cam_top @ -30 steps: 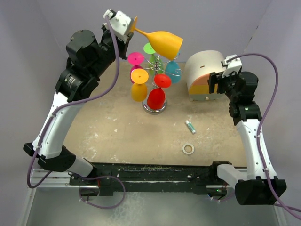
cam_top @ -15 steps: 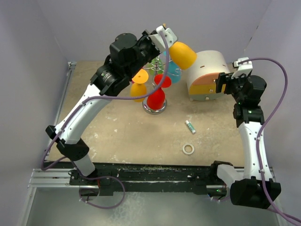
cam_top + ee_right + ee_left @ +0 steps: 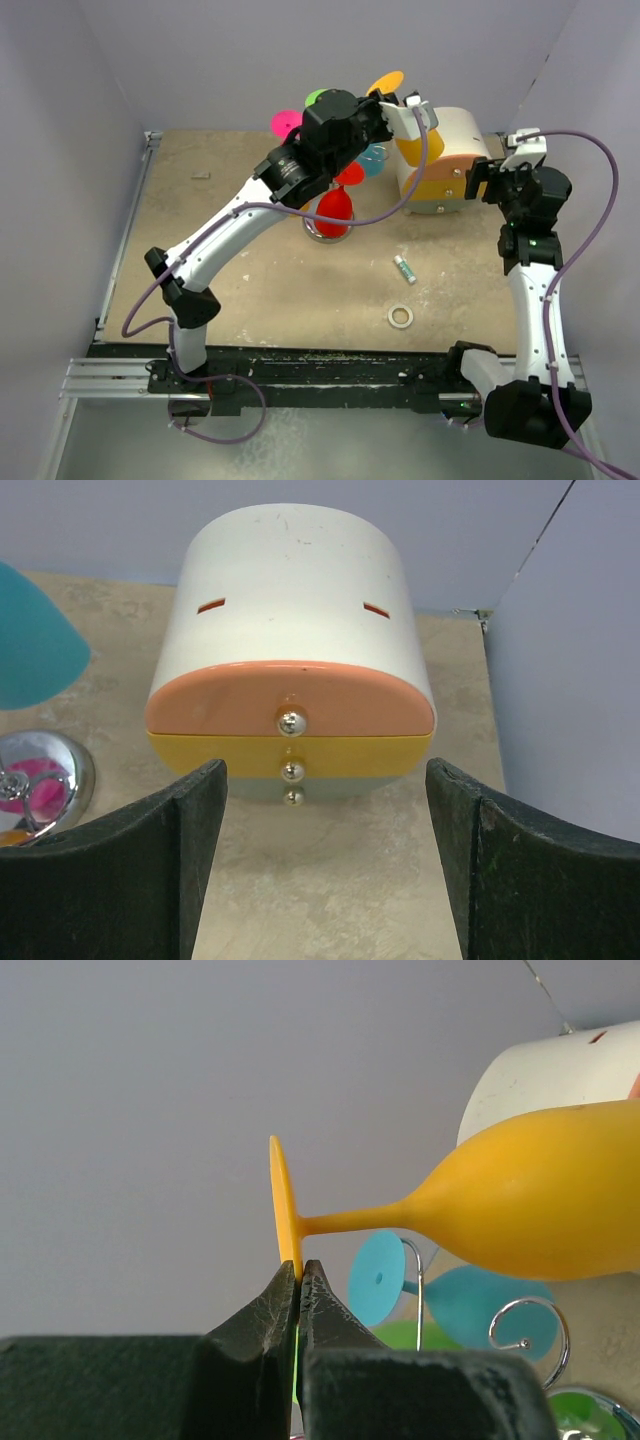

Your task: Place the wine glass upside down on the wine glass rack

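Grey walls, beige table. Left arm hides much of the twelve-o'clock wine glass rack; left gripper pinches the wine glass foot, right gripper gapes wide.

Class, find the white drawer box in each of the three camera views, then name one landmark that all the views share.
Top external: the drawer box stands at upper right of centre, on the table.
Left wrist: the drawer box is in the upper right corner, behind the yellow glass.
Right wrist: the drawer box fills the centre, drawers facing the camera.
Shared landmark: the teal glass shows in all three.
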Robot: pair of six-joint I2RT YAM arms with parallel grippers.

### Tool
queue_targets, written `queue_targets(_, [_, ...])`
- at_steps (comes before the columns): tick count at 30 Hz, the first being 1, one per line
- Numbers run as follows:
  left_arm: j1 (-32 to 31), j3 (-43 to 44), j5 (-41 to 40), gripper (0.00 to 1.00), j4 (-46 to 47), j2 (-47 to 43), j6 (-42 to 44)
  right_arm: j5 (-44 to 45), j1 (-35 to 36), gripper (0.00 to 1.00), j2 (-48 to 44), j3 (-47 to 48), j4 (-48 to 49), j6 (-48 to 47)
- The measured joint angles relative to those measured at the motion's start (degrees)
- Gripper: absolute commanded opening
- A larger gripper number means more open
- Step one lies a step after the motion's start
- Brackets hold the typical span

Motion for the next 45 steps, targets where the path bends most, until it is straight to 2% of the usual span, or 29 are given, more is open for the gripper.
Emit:
queue_targets(24, [0.04,-3.85,5.05,0.0,-1.68,4.76,11.91,-0.94,-0.57,0.83,-1.49,-2.93,1.64,0.85])
queue_targets(45, [0.55,-9.99,2.67,0.0,-3.52,4.63,15.89,-2.21,-0.59,0.83,-1.51,-3.41,2.05,0.74])
